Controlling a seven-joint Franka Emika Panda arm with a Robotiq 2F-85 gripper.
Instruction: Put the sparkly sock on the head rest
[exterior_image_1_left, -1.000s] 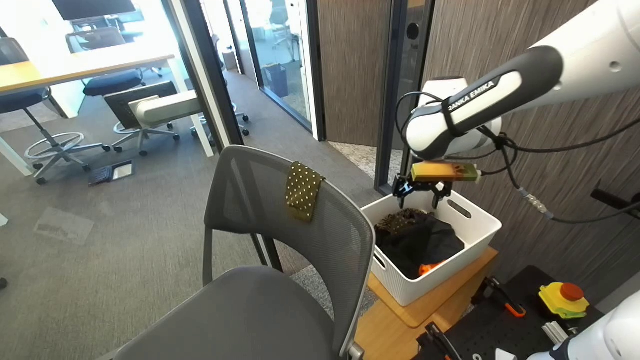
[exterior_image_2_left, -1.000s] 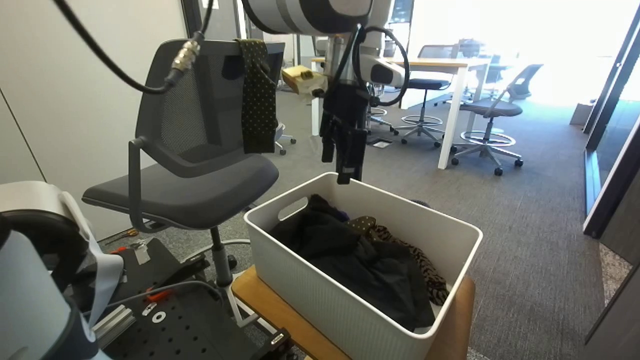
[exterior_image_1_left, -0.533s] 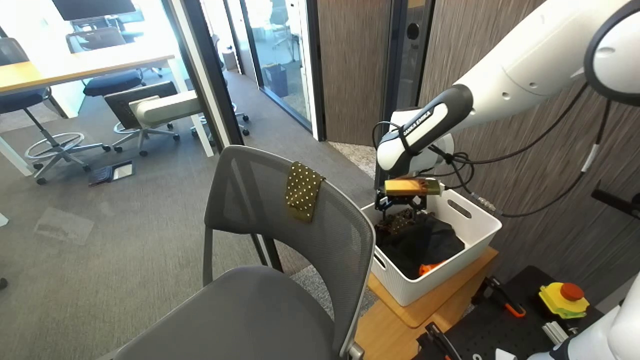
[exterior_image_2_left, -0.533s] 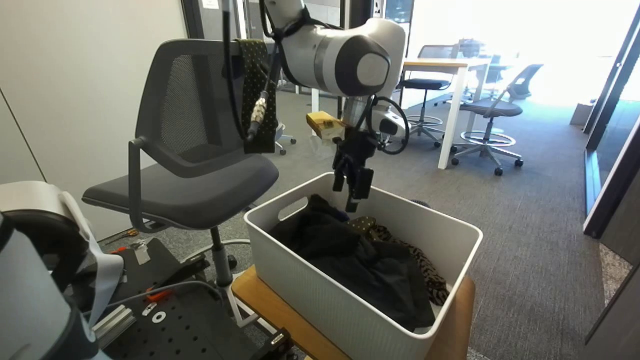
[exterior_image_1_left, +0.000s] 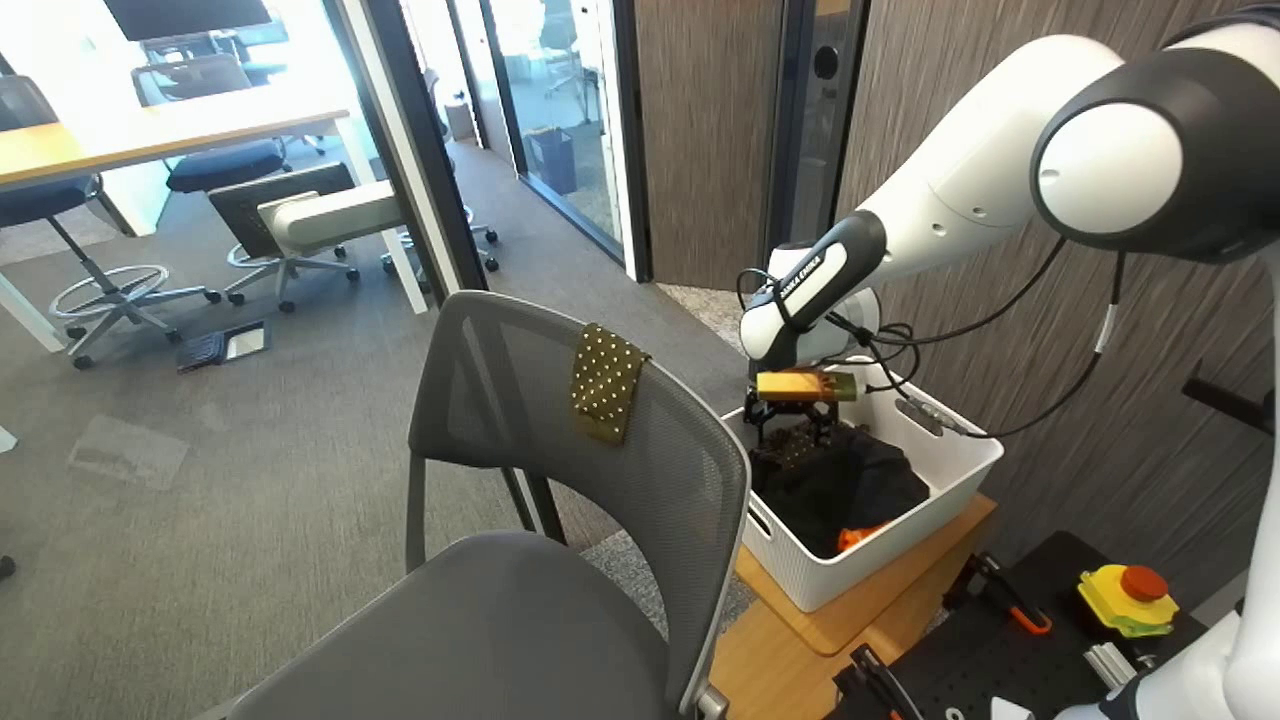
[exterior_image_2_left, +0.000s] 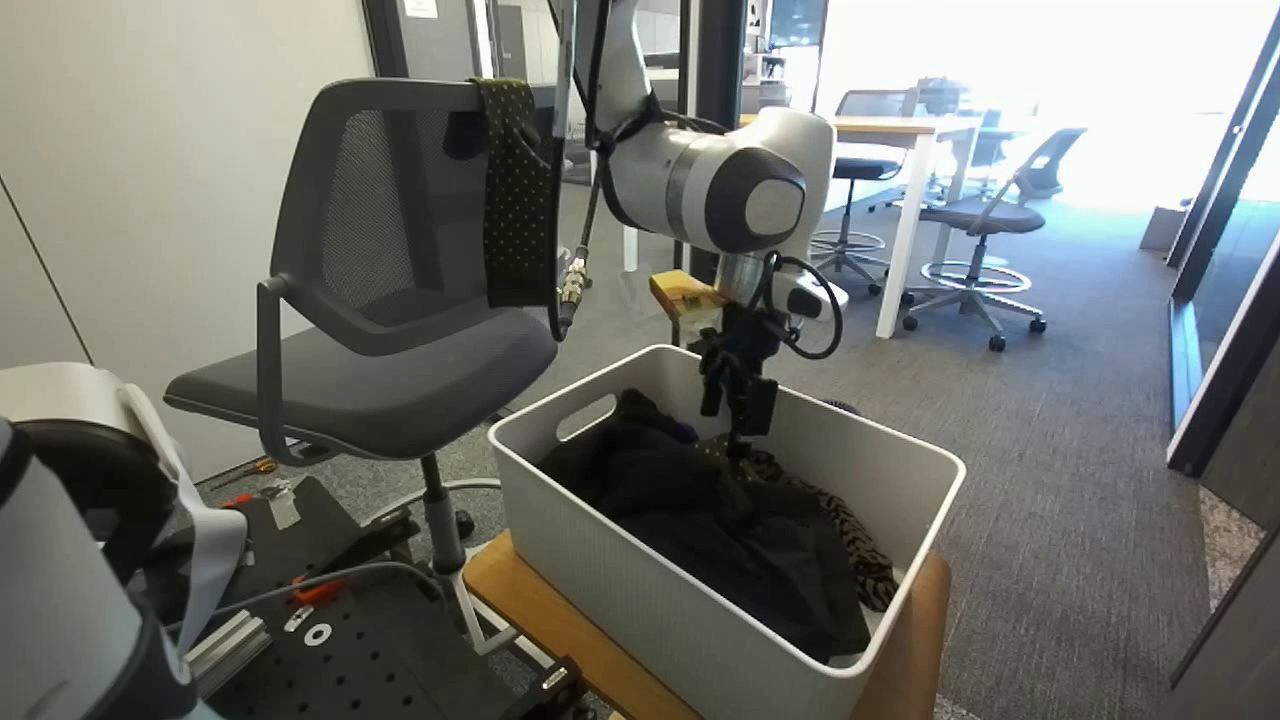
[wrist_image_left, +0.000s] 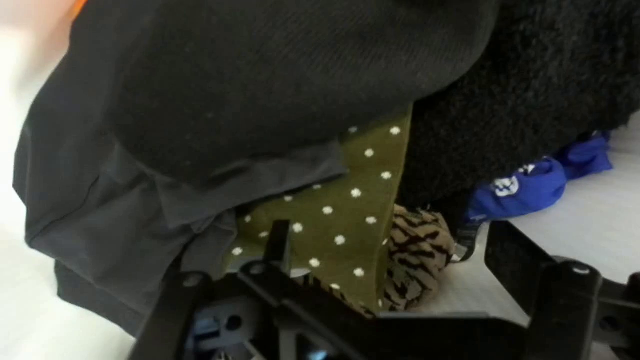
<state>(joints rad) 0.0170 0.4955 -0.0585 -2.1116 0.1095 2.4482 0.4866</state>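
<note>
A sparkly sock, olive with pale speckles (exterior_image_1_left: 607, 385), hangs over the head rest (exterior_image_1_left: 515, 306) of the grey chair. It also hangs there in an exterior view (exterior_image_2_left: 515, 200), below the top edge (exterior_image_2_left: 400, 93). A matching speckled sparkly sock (wrist_image_left: 345, 220) lies in the white basket, partly under black clothes; a bit of it shows in an exterior view (exterior_image_2_left: 712, 450). My gripper (wrist_image_left: 390, 235) is open, pointing down inside the basket, with one finger over this sock and the other beyond its edge. The gripper also shows in both exterior views (exterior_image_1_left: 790, 437) (exterior_image_2_left: 737, 415).
The white basket (exterior_image_1_left: 860, 575) (exterior_image_2_left: 650, 590) stands on a wooden stand (exterior_image_1_left: 890, 600) beside the chair. Black clothes (wrist_image_left: 280, 75), animal-print cloth (wrist_image_left: 420, 255) and a blue piece (wrist_image_left: 530, 190) lie inside. The basket's rim surrounds my gripper. A black pegboard (exterior_image_1_left: 1000, 660) stands nearby.
My gripper has moved down from above the basket's rim to inside it, close over the clothes, staying open. The sock on the chair has not moved.
</note>
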